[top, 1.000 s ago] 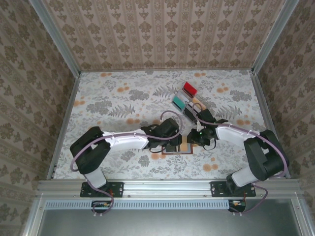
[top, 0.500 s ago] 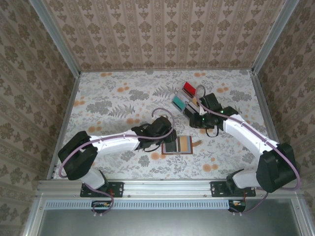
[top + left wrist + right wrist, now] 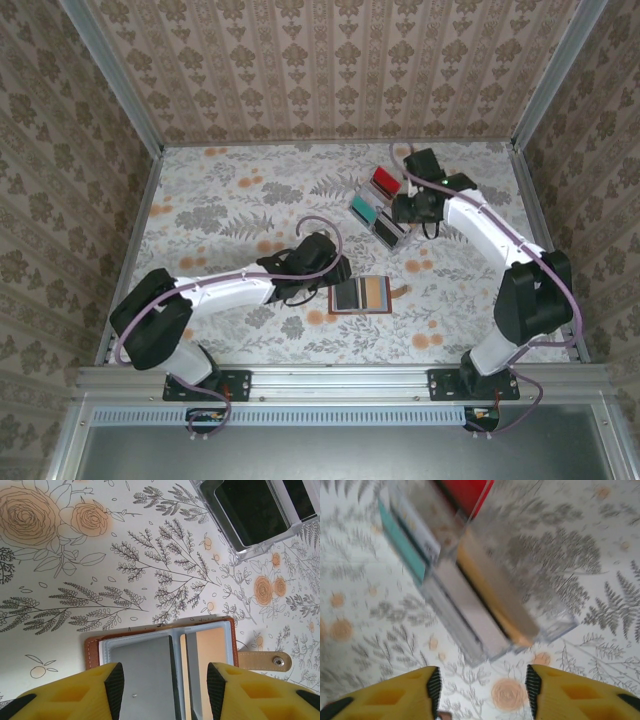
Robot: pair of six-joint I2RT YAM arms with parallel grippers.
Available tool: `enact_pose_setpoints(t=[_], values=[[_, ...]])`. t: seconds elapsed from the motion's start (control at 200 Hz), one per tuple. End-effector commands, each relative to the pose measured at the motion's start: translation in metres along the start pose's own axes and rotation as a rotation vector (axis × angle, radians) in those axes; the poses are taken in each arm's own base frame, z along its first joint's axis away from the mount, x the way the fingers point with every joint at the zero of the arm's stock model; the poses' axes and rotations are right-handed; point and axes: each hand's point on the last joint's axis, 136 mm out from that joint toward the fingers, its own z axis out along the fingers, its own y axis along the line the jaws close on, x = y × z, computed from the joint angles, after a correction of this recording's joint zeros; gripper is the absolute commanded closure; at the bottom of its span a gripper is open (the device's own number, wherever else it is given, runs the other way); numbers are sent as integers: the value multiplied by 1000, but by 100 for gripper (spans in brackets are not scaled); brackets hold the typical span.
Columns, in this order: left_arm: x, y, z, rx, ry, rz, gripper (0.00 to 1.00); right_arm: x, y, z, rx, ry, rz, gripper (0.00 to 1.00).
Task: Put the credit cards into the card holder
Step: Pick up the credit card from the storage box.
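One card holder (image 3: 361,294), brown, lying open, with two inner panels: one grey (image 3: 140,672), one tan (image 3: 212,647). One clasp tab (image 3: 263,661). One clear slotted rack (image 3: 386,228). Inside it, four coloured pieces told apart: one red (image 3: 384,180), one teal (image 3: 362,208), one orange (image 3: 490,597), one grey (image 3: 465,612); any further pieces lost in blur. Two grippers, the left gripper (image 3: 165,686) and the right gripper (image 3: 482,687), with two yellow fingers (image 3: 75,695) each. One floral table (image 3: 220,200).

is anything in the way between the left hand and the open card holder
Nothing visible does. The left hand hangs part open by the back-left corner of the card holder, which lies open; the clear rack sits apart beyond it.
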Motion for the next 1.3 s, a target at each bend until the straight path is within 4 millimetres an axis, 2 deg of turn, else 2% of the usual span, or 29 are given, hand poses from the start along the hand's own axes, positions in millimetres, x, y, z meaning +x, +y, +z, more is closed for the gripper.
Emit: enact_pose_setpoints(t=[0.0, 0.025, 0.06, 0.085, 0.255, 0.325, 0.425, 0.535, 0.705, 0.81, 0.89, 0.955, 1.04, 1.16, 1.295], values=[[-6, -3, -8, 33, -18, -21, 50, -19, -5, 0, -50, 7, 32, 43], [-6, -3, -9, 33, -18, -23, 50, -22, -6, 2, -62, 11, 42, 41], [-7, -2, -9, 33, -19, -25, 50, -26, -7, 6, -88, 20, 60, 32], [-6, -1, -10, 32, -20, -26, 50, -29, -7, 9, -109, 26, 71, 30], [-7, 0, -11, 34, -23, -33, 50, -37, -8, 32, -218, 80, 157, 30], [-7, 1, -11, 32, -22, -34, 50, -38, -12, 42, -204, 96, 167, 29], [-7, 1, -12, 30, -23, -30, 50, -34, -15, 54, -210, 119, 171, 29], [-8, 1, -12, 28, -25, -33, 50, -24, -5, 59, -280, 170, 175, 30], [-8, 3, -14, 20, -24, -29, 50, -15, 15, 43, -408, 176, 183, 33], [-8, 4, -14, 17, -23, -31, 50, -7, 17, 40, -417, 193, 181, 35], [-7, 4, -15, 20, -23, -31, 50, -8, -3, 40, -287, 168, 166, 36], [-8, 5, -16, 15, -27, -31, 50, -14, -19, 32, -171, 120, 135, 36], [-10, 8, -19, 1, -40, -30, 50, -25, -25, 15, -86, 56, 79, 36], [-12, 14, -23, -18, -59, -35, 50, -25, -9, 1, -52, 26, -22, 42], [-13, 19, -25, -26, -65, -45, 49, -12, 21, 3, -41, 39, -158, 52]])
